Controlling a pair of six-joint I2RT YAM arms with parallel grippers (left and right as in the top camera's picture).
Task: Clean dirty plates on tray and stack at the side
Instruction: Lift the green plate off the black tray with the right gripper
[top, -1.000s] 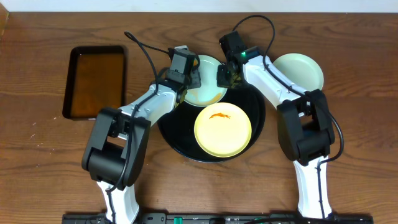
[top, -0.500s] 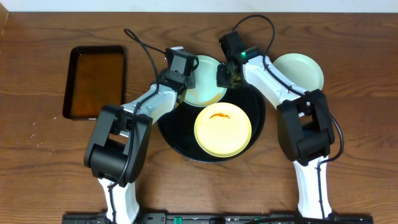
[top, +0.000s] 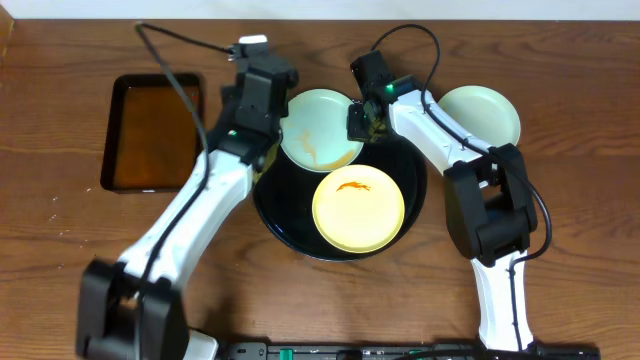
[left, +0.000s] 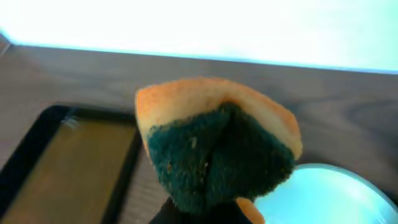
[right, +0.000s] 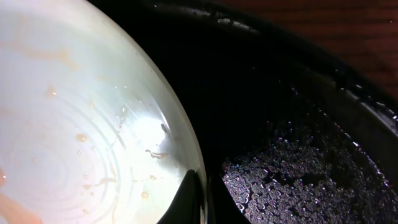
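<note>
A pale mint plate (top: 318, 128) with orange smears lies on the back edge of the round black tray (top: 282, 205). My right gripper (top: 358, 122) is shut on its right rim. In the right wrist view the fingertips (right: 189, 196) pinch that wet plate (right: 81, 124) above the tray (right: 298, 124). A yellow plate (top: 358, 208) with an orange smear sits in the tray's middle. Another mint plate (top: 480, 115) rests on the table at the right. My left gripper (top: 262, 82) hangs left of the held plate, shut on an orange and green sponge (left: 217, 149).
A rectangular black tray of brown liquid (top: 152, 130) stands on the table at the left and shows left of the sponge in the left wrist view (left: 62, 168). Both arms reach in from the near table edge. Cables loop above each wrist.
My left arm has lifted the sponge off the mint plate and swung up and to the left, uncovering the plate's orange smear. The right gripper and the plates have stayed put.
</note>
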